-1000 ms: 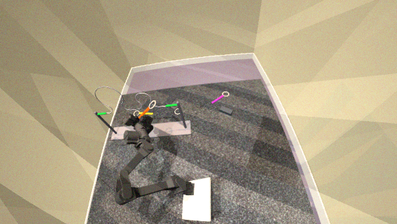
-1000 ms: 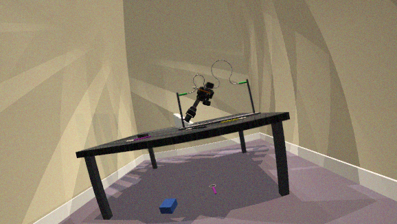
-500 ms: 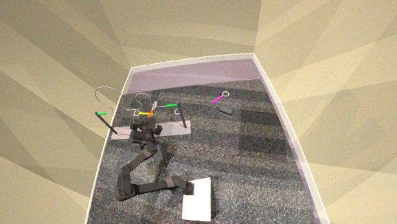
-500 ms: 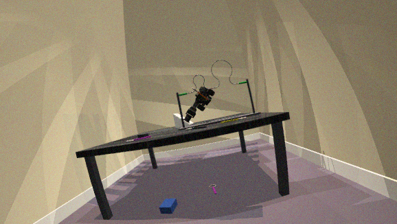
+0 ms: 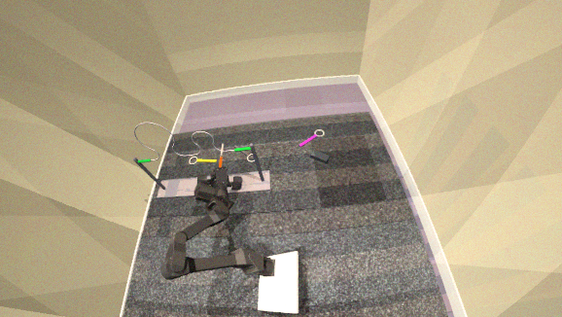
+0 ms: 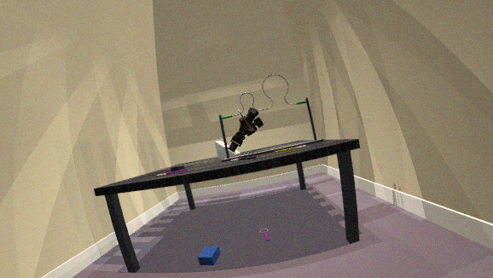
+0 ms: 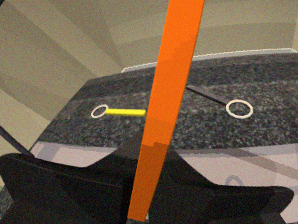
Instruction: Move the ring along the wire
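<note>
Top cam: high over desk (image 5: 350,219) (image 6: 239,169) (image 7: 200,130), facing down; exterior: farther off, low beyond long edge, facing arm (image 5: 209,263) (image 6: 237,141); both share wire (image 5: 136,132) (image 6: 275,75).
</note>
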Action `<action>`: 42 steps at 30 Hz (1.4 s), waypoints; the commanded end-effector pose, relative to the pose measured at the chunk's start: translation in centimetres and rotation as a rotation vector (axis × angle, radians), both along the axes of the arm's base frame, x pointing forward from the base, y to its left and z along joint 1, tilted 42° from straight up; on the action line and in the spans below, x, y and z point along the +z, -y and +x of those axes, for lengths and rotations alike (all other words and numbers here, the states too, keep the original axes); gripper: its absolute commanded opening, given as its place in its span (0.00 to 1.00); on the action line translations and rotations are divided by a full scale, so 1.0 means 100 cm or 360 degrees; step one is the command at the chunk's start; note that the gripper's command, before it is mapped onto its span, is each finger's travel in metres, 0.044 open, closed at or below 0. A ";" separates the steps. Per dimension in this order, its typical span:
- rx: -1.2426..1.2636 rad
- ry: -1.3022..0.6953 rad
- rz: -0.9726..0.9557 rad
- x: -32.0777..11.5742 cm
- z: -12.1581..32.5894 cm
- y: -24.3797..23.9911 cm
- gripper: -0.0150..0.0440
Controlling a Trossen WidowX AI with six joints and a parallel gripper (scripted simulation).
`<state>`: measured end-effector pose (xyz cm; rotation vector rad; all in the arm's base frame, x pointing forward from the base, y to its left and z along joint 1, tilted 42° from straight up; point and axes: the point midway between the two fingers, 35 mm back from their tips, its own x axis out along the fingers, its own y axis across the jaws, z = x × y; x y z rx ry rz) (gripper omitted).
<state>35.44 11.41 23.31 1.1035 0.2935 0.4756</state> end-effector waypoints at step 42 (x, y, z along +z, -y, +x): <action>-0.0048 0.0044 -0.0625 -0.074 0.010 0.059 0.00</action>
